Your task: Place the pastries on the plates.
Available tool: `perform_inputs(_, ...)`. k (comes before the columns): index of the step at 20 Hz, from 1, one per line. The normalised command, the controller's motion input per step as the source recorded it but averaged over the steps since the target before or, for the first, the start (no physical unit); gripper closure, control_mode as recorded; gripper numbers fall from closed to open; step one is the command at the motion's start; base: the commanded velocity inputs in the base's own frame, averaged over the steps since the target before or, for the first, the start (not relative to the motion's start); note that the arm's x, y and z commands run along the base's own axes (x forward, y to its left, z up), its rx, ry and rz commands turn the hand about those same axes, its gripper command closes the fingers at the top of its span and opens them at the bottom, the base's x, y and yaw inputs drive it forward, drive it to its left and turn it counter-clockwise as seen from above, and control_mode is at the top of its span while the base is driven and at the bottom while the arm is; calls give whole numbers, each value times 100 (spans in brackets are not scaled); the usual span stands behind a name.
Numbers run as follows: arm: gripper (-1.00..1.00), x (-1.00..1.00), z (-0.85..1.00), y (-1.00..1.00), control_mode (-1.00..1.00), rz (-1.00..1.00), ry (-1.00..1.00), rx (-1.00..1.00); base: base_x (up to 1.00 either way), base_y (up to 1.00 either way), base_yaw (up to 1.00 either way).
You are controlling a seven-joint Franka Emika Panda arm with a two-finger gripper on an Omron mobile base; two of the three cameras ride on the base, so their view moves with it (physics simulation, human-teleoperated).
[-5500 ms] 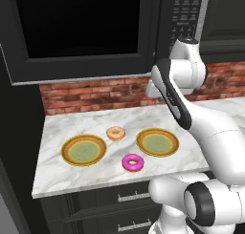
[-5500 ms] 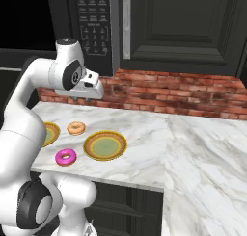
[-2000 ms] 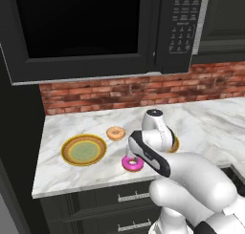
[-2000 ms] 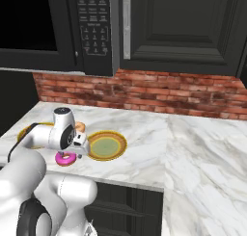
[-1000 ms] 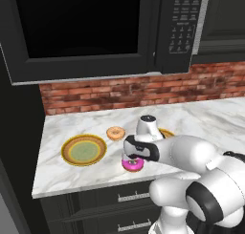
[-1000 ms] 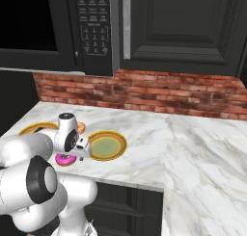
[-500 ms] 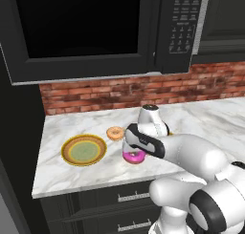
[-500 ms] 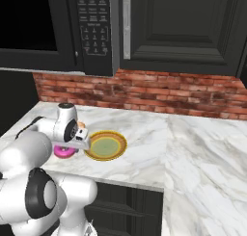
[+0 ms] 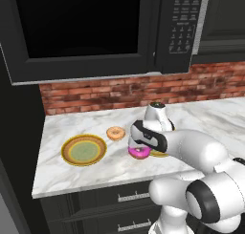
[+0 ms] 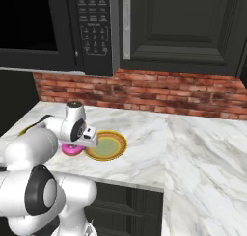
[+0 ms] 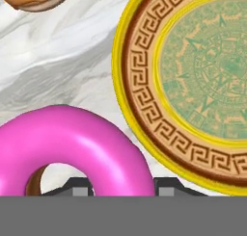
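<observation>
My hand (image 11: pixel 116 190) sits low over the pink donut (image 11: pixel 72 148), fingers astride its right side; the nearer plate (image 11: pixel 193 81) lies just beside it.

The arm (image 9: pixel 191 149) hides most of the near plate (image 9: pixel 160 154).

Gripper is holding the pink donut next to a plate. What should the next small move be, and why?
Probably keep hold of the pink donut and carry it over the nearest plate: the gripper straddles its near side, one fingertip at each side of the ring, and it is held above the marble counter beside the nearest plate, not on it.
</observation>
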Motion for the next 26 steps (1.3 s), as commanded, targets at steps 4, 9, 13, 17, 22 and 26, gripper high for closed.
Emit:
perform_inputs(4, 100, 30, 16, -43, -100, -4, 4, 0, 0, 0, 0)
perform_inputs(9, 100, 32, 12, -48, -100, -6, 2, 1, 0, 0, 0)
perform_inputs(13, 100, 8, 0, -42, -100, -3, 0, 0, 0, 0, 0)
perform_inputs(17, 100, 0, -3, -28, -100, 0, 0, 0, 0, 0, 0)
perform_inputs(22, 100, 6, -24, -21, -100, 0, 0, 0, 0, 0, 0)
perform_inputs(26, 100, 18, -6, -25, -100, 0, 0, 0, 0, 0, 0)
